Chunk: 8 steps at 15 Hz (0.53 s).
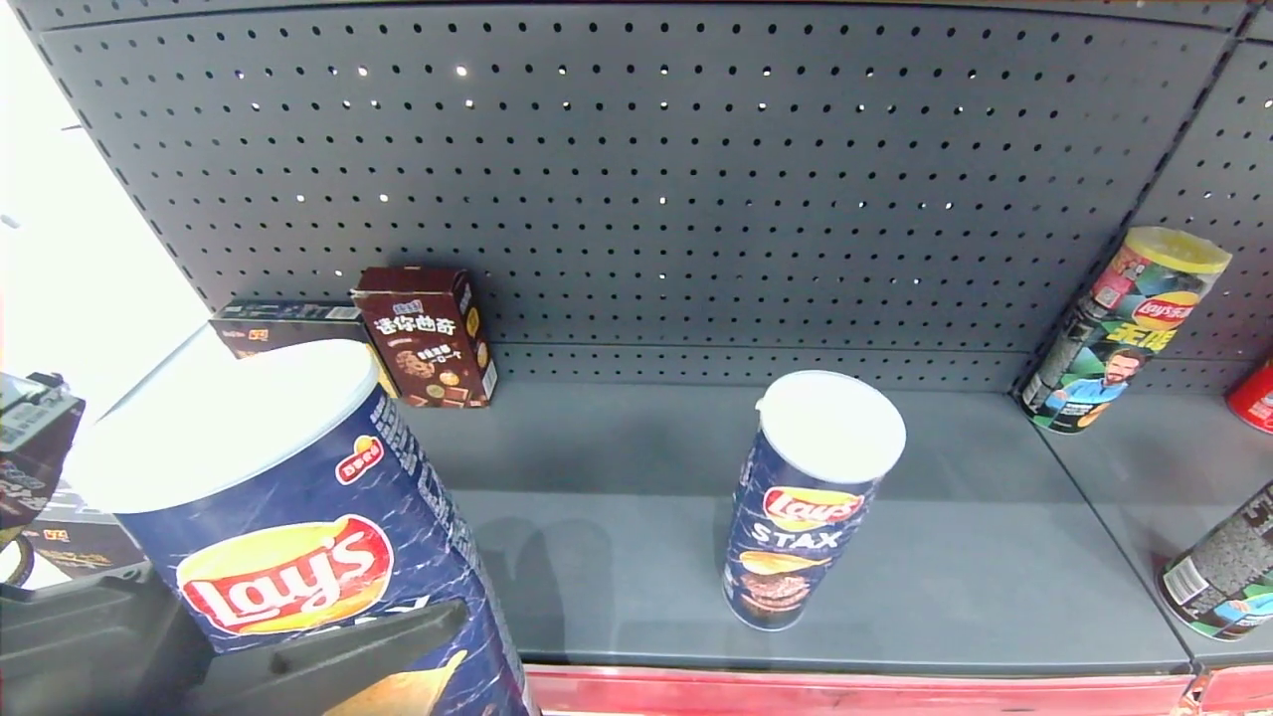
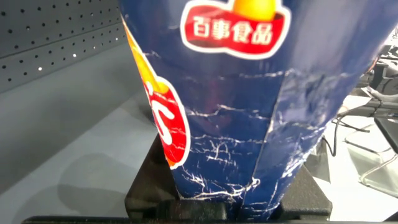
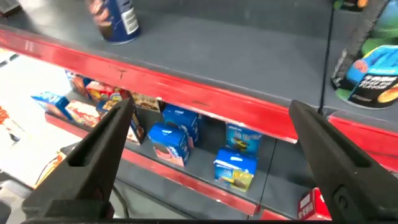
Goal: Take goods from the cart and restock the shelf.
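The left gripper (image 2: pixel 227 202) is clamped on a blue chip can (image 1: pixel 288 517) with a white lid, its dark fingers (image 1: pixel 338 646) pressed against the can's lower body on either side. This can stands up out of the gripper at the near left corner of the grey shelf (image 1: pixel 636 517). Its base is hidden, so whether it touches the shelf cannot be told.

A second blue can (image 1: pixel 811 497) of the same kind stands upright on the shelf near the middle, close to the near edge and well apart from the held one. At the far left, against the perforated back panel (image 1: pixel 636 199), a brown cookie box (image 1: pixel 428 333) stands upright, with a flat black box (image 1: pixel 283 323) just beside it on its left. At the far right a green can (image 1: pixel 1124 333) with a yellow lid stands upright near the back panel. Another green can (image 1: pixel 1223 572) sits at the near right edge of the view.

The right gripper (image 3: pixel 217 155) has its fingers spread wide apart with nothing between them. It hangs in front of the shelf's red front strip (image 3: pixel 186 93), below the level of the shelf. Beyond it, a lower shelf (image 3: pixel 205 183) carries several blue boxes (image 3: pixel 171 140).
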Tool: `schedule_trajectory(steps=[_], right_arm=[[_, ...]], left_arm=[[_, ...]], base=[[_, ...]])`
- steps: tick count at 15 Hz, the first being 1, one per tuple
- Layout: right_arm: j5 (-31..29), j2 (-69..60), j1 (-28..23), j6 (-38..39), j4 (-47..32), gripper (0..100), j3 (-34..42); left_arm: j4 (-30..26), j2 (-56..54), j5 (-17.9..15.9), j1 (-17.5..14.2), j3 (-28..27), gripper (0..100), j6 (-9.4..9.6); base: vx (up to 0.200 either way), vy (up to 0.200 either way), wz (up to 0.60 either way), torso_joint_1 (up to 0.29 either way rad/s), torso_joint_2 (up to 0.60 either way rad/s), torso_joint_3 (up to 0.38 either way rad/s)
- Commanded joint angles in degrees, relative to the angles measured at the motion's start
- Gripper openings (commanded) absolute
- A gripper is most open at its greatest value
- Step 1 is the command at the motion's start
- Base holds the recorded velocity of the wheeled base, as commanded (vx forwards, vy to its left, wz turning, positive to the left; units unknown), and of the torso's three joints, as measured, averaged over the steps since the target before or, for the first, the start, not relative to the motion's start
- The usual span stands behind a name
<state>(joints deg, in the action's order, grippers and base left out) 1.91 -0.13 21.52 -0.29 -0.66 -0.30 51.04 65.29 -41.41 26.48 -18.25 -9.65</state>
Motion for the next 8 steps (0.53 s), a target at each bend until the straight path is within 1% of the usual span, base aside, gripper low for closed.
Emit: schedule_trajectory(steps=[1,6,8], right_arm=[[-0.1,0.1,0.5,0.0,0.0,100,0.2],[-0.1,0.1,0.5,0.0,0.0,100,0.2],[-0.1,0.1,0.5,0.0,0.0,100,0.2]], left_arm=[[-0.2,-0.2,0.1,-0.1,0.4,0,-0.01],[-0.4,-0.1,-0.1,0.2,-0.6,0,0.25],[-0.5,-0.1,-0.2,1.4,-0.5,0,0.34]], base=[[0.0,0.0,0.0,0.0,0.0,0.0],[0.0,0.0,0.0,0.0,0.0,0.0],[0.0,0.0,0.0,0.0,0.0,0.0]])
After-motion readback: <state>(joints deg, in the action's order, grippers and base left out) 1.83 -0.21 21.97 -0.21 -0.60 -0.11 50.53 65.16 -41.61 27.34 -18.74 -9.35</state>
